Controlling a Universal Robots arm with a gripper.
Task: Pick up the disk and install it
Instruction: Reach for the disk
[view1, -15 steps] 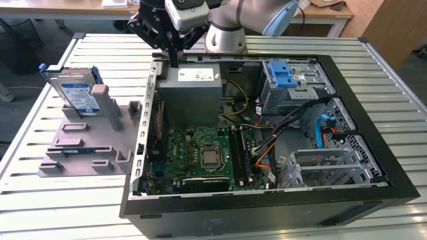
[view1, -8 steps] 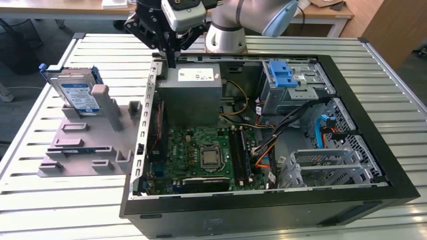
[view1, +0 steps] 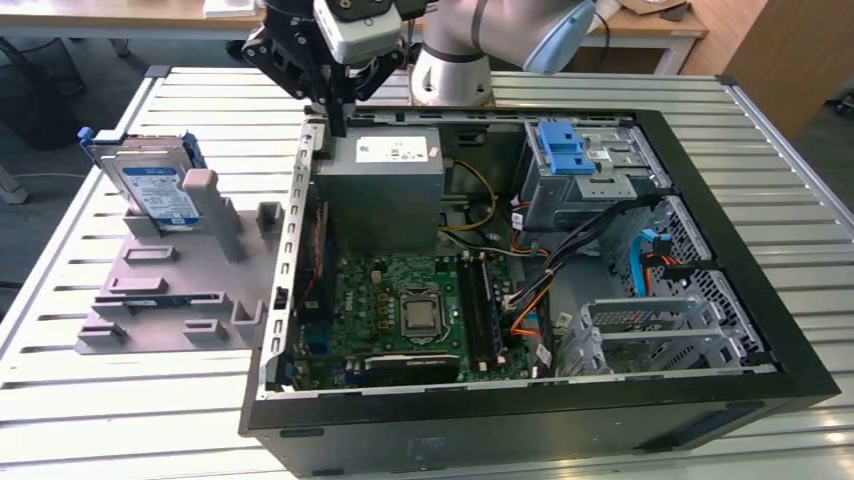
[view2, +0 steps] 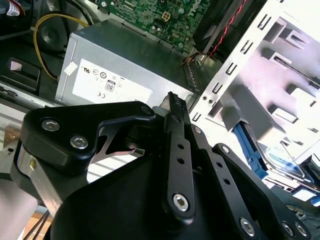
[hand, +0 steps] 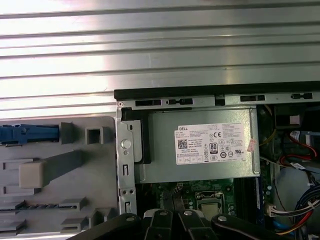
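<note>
Risks, judged from the layout:
- The gripper (view1: 335, 118) hangs low over the computer case (view1: 299, 200), at the case's 11 o'clock corner in the exterior view, just above the side wall and the grey box (view1: 380, 190) with the white sticker. Any sideways travel at this height could clip that wall.
- The disk (view1: 154, 190) stands upright on edge in a grey holder (view1: 174, 270) on the table (view1: 80, 420), at about 9 o'clock from the case and well apart from the gripper. A grey post (view1: 200, 200) stands just beside it. A grasp coming in off-centre could strike the post or tip the disk in its slot.
- Loose cables (view1: 534, 290) lie inside the case toward 3 o'clock and could snag a carried disk.

Fingers:
- In the second wrist view the fingers (view2: 176, 130) look drawn together, with no gap at the tip of the gripper (view2: 172, 100) and nothing between them.
- The exterior view agrees: they taper to a single point.
- They appear to touch nothing. The grey box lies close below, but contact cannot be confirmed.
- The disk (view2: 280, 160) sits untouched in its holder.
</note>
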